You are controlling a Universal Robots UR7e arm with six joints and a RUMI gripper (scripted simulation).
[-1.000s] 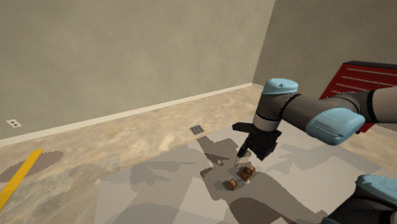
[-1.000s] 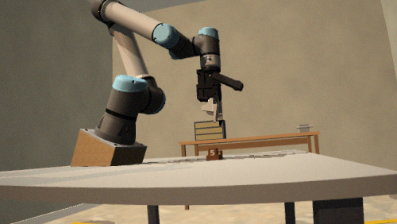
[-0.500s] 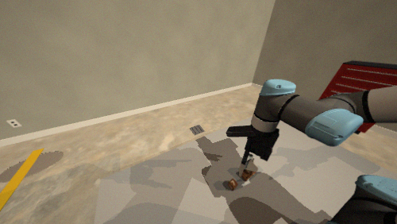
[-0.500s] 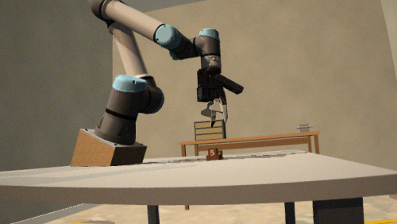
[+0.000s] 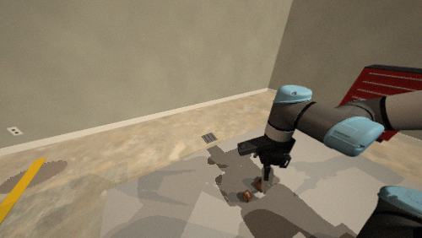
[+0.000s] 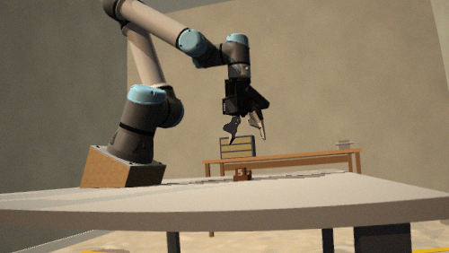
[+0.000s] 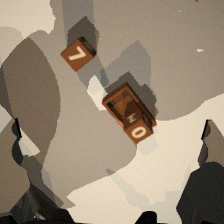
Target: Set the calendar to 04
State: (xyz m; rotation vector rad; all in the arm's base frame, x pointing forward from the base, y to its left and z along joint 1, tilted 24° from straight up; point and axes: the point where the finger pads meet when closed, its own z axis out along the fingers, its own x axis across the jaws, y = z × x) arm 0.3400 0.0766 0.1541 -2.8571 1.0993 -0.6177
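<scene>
The brown calendar tray (image 7: 127, 111) lies on the table. One cube (image 7: 137, 131) sits at one end of it with 0 on top, and the slot beside it looks empty. A second cube (image 7: 77, 54) lies loose on the table apart from the tray, with 7 on top. My gripper (image 7: 111, 121) is open and empty and hangs well above the tray. In the top view the gripper (image 5: 265, 179) is over the tray (image 5: 258, 185), with the loose cube (image 5: 247, 195) to its left. In the exterior view the gripper (image 6: 246, 127) is high above a brown piece showing 5 (image 6: 242, 173).
The arm's base (image 6: 121, 168) stands on the table at the left. A wooden bench (image 6: 283, 161) and a slatted crate (image 6: 237, 147) stand behind the table. A red cabinet (image 5: 384, 90) is at the far right.
</scene>
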